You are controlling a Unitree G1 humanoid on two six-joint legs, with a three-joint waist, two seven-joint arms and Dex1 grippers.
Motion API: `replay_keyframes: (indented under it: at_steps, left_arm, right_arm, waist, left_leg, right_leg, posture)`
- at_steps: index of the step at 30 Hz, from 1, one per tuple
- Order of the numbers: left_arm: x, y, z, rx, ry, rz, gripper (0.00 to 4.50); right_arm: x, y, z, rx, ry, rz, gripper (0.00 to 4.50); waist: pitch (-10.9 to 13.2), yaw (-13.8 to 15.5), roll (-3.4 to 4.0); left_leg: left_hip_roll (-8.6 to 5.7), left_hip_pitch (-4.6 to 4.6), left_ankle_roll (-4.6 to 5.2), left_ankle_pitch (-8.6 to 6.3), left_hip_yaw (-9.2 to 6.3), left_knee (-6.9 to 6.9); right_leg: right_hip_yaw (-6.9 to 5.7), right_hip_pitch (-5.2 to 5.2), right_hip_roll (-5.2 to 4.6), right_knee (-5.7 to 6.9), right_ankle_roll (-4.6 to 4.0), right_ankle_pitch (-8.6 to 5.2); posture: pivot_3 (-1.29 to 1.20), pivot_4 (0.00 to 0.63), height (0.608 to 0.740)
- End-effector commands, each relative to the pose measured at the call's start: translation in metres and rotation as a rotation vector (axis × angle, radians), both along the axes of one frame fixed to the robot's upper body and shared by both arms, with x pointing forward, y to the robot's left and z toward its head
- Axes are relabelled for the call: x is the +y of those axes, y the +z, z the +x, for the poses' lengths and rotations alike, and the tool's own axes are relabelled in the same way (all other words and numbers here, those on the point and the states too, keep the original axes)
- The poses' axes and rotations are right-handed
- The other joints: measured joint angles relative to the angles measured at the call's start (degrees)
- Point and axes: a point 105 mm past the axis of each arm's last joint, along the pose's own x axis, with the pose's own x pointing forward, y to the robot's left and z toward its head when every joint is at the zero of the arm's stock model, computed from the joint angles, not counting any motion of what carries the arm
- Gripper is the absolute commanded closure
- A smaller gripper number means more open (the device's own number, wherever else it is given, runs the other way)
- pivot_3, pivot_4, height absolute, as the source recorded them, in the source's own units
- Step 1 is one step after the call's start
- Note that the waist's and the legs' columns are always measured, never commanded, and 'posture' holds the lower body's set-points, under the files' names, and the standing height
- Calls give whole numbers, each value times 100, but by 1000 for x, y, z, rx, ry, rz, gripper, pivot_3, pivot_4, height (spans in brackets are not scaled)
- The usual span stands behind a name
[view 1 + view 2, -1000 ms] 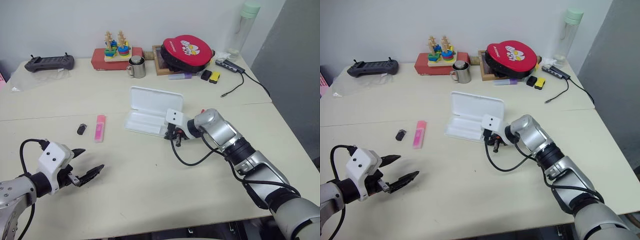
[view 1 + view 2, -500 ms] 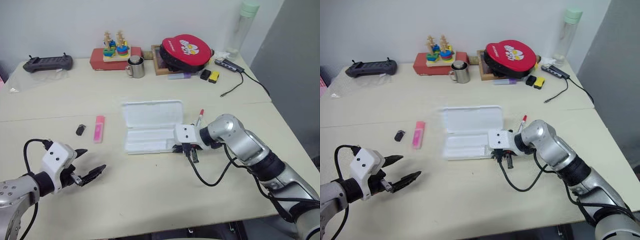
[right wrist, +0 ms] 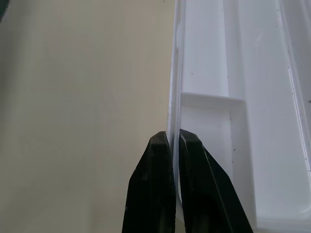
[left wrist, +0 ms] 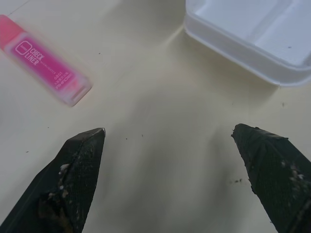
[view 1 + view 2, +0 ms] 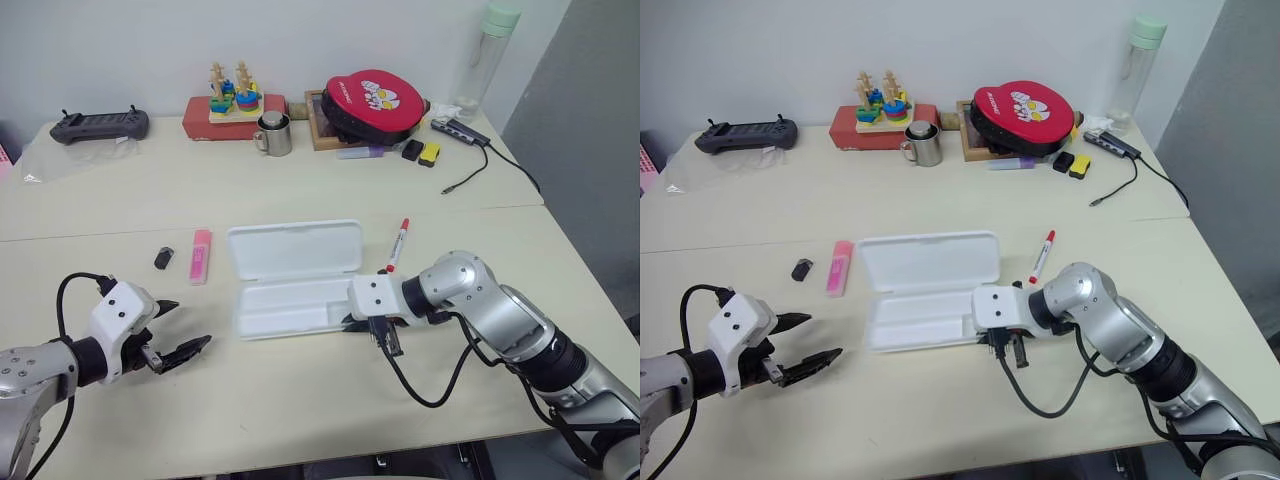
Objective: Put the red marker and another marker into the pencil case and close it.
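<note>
The near half of the desk [image 5: 300, 400] lies bare, so there's open passage in front of the open case [image 5: 290, 280]. The right gripper [image 5: 352, 322] pinches the case's near right rim, blocking that corner. The red marker [image 5: 397, 243] lies just right of the lid, free on all sides. The highlighter [image 5: 201, 256] and a small black thing [image 5: 164, 259] lie left of the case, bare desk between them and the open left gripper [image 5: 180, 335].
</note>
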Motion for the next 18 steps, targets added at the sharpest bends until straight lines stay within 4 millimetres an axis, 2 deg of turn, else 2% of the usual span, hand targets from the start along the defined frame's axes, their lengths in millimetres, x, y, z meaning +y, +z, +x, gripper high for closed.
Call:
replay_keyframes:
  at_steps: [1,8,10,11,12,18]
  left_arm:
    - [0,7,3,-14,-32,28,0]
    - [0,8,8,-13,-48,38,0]
    - [-1,9,11,-17,-52,38,0]
    - [-1,10,11,-18,-54,40,0]
    - [0,10,11,-19,-53,42,0]
    - [1,9,12,-21,-52,47,0]
  right_arm:
    - [3,7,-6,-13,-4,33,4452]
    - [2,4,-9,29,-31,36,4452]
    - [0,-5,-8,43,-56,20,3951]
    - [1,-7,-8,50,-62,25,3904]
    - [2,-9,-7,51,-73,25,3630]
    - [2,-9,-7,58,-76,24,2220]
  waist:
    - [0,0,0]
    - [0,0,0]
    - [0,0,0]
    - [-1,0,-1]
    - [-1,-1,-2]
    - [0,-1,0]
  left_leg:
    - [0,0,0,0,0,0]
    - [0,1,0,0,0,2]
    - [0,1,0,0,0,2]
    - [0,0,0,0,-1,1]
    - [0,0,0,0,-1,1]
    - [0,0,0,0,0,0]
  right_leg:
    - [0,0,0,0,-2,1]
    - [-1,0,0,1,2,-1]
    - [-1,0,0,1,3,-2]
    - [-1,0,0,1,3,-2]
    - [-1,0,0,0,2,-1]
    - [0,0,0,0,3,-2]
  posture:
    - [0,150,740]
    - [0,150,740]
    - [0,150,740]
    - [0,150,740]
    - [0,150,740]
    - [0,150,740]
